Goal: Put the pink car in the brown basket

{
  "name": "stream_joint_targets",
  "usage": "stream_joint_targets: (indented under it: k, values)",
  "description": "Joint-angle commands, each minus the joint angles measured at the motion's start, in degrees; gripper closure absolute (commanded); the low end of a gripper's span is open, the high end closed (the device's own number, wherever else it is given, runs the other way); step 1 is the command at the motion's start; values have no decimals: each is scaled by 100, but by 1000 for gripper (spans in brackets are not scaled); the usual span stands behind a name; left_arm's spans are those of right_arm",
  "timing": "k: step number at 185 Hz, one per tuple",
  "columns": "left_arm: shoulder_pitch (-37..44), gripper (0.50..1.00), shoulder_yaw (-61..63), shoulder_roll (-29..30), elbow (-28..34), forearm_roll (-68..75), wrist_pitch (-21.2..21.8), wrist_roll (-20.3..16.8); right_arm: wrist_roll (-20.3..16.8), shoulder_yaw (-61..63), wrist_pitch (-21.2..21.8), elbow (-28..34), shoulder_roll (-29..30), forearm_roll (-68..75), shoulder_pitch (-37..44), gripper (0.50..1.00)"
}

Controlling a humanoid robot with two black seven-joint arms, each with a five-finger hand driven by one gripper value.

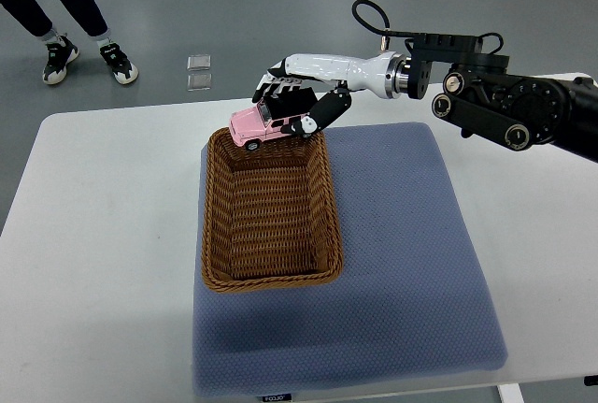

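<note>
A pink toy car [254, 125] hangs over the far rim of the brown wicker basket [216, 225], tilted a little. My right hand [291, 104] is shut on the car from above and behind, with dark fingers [322, 113] curled along its right side. The right arm comes in from the picture's right edge. Nothing lies inside the basket. The left arm is out of sight.
The basket stands on a blue-grey mat [402, 263] that covers much of the white table [93, 235]. Beyond the table, a person's legs and sneakers [84, 59] stand on the grey floor, near two small clear squares [198, 71].
</note>
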Motion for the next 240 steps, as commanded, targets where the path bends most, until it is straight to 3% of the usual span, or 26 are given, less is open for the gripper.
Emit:
stream_joint_targets:
  k: [1,33,79,92,95,96,97,100,103,110,163,179,198,240]
  values:
    - [-1,500,0,0,0,0,0,0,-3,-4,-13,-70,152,-88,-169,1000]
    - [-1,500,0,0,0,0,0,0,-3,-4,-338,-149,248,-132,-451,1000]
    - [-1,500,0,0,0,0,0,0,-222,5,-365,-185,424,-132,-794,1000]
    - [-1,500,0,0,0,0,0,0,-257,5,-338,-246,450,-123,-846,863]
    - [-1,500,0,0,0,0,0,0,-257,13,-347,-264,468,-115,-864,800]
    - [-1,500,0,0,0,0,0,0,-257,13,-347,-264,468,-115,-864,799]
    - [-1,500,0,0,0,0,0,0,-257,13,-365,-272,477,-115,-864,763]
    - [-1,500,0,0,0,0,0,0,-257,13,-382,-281,485,-106,-873,730]
    - [-1,500,0,0,0,0,0,0,-257,22,-382,-299,485,-71,-890,657]
    - [-1,500,0,0,0,0,0,0,-257,31,-382,-325,477,-53,-899,587]
    - [-1,500,0,0,0,0,0,0,-354,479,-119,-387,248,606,-881,583]
    - [-1,500,0,0,0,0,0,0,-942,1015,294,-431,134,1440,-925,583]
    - [-1,500,0,0,0,0,0,0,-1531,1507,338,-527,125,2319,-1136,583]
    - [8,500,0,0,0,0,0,0,-2024,2175,461,-677,108,4051,-1575,583]
